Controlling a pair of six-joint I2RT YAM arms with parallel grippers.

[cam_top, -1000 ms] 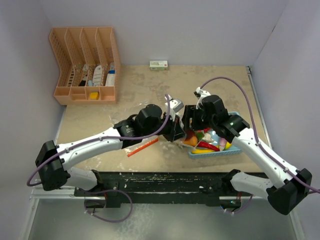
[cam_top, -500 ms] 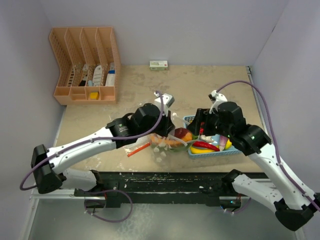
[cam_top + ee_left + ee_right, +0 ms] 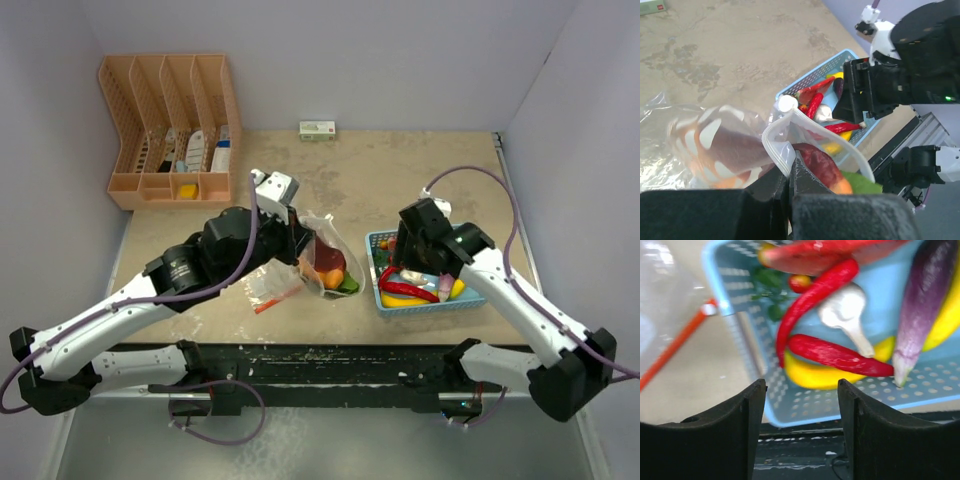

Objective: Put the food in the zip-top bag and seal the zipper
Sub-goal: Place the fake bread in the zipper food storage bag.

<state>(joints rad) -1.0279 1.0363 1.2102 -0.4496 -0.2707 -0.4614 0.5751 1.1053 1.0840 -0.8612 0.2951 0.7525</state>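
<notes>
The left arm point(image 3: 150, 290) is reaching in from 8 o'clock with its elbow raised. The left gripper point(image 3: 791, 175) is pinching the rim of the zip-top bag point(image 3: 322, 245) with its jaws pressed fully together, holding the mouth agape toward 3 o'clock. The right arm point(image 3: 520, 300) is bending in from 5 o'clock, and the right gripper point(image 3: 801, 390) is hanging over the light blue basket point(image 3: 430, 308), jaws standing apart and gripping nothing. The bag is sitting at the middle of the table point(image 3: 420, 170), with the zipper point(image 3: 283, 294) trailing at its 7 o'clock and the basket at its 3 o'clock. The bag is holding one dark red chunk, one orange piece point(image 3: 333, 262) and one green leafy piece point(image 3: 347, 287). The basket is carrying two yellow banana-like pieces point(image 3: 815, 375), one purple eggplant point(image 3: 920, 305), two red chili peppers point(image 3: 835, 356) and one white garlic point(image 3: 845, 315).
</notes>
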